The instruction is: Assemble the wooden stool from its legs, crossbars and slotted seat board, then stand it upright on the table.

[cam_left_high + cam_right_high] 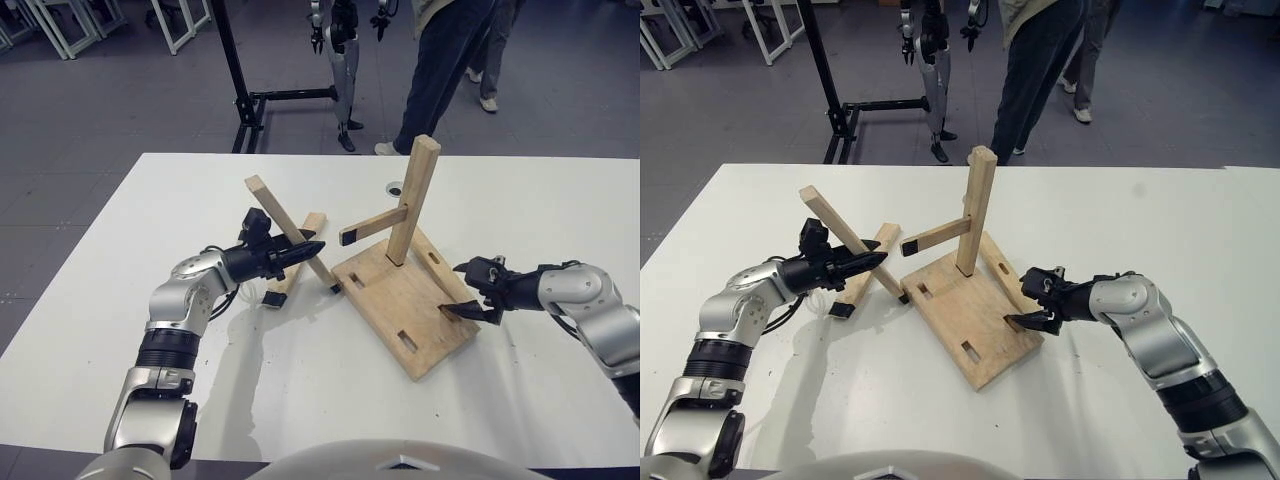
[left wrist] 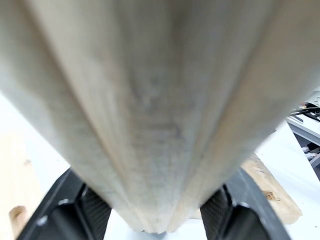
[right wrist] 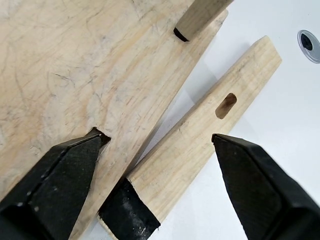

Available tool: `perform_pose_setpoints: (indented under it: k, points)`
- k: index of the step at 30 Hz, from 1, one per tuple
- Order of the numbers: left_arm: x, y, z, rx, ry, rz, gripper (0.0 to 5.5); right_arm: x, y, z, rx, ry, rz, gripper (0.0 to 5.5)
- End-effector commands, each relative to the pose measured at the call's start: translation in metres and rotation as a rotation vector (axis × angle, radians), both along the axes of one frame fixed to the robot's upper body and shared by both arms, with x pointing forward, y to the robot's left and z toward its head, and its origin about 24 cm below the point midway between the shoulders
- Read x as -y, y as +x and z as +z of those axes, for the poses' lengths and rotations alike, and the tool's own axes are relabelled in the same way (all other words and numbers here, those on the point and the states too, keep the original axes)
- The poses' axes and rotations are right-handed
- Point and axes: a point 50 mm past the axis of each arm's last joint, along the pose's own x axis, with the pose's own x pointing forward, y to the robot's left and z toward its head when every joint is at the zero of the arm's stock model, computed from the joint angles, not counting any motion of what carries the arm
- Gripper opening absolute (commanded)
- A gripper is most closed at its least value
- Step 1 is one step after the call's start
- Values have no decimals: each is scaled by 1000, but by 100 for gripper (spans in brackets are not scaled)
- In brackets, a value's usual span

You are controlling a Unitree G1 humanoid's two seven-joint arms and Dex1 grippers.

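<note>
On the white bench (image 1: 540,200) the slotted seat board (image 1: 400,300) lies flat. An upright leg (image 1: 415,195) stands in it, with a crossbar (image 1: 372,227) jutting out. The left jaws clamp a tilted leg (image 1: 281,218), its foot seemingly touching the bench. The right jaws gape wide over the board's edge and a loose leg (image 3: 200,135) just beside it.

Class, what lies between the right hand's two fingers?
Right wrist view: the edge of the seat board and a black-tipped leg beside it, inside the open right hand.

Seat board (image 1: 400,300) flat, upright leg (image 1: 412,200) in it, tilted leg (image 1: 277,210) nearby
</note>
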Motion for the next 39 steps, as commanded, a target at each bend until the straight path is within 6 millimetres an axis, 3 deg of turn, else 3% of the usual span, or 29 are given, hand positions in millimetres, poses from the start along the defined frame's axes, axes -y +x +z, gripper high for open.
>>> perform_pose_setpoints:
  k: [1, 9, 24, 39]
  points:
    - [5, 0, 19, 45, -25, -72, 206, -1, 2, 4, 24, -2, 0, 406]
    - [7, 5, 45, 120, -25, -100, 206, -6, 0, 0, 20, 14, -5, 406]
    - [26, -1, 19, 87, -89, -21, 206, -8, 2, 2, 29, 21, 1, 406]
    - [25, -3, -6, 42, -48, 6, 206, -13, 5, 4, 44, 33, 2, 406]
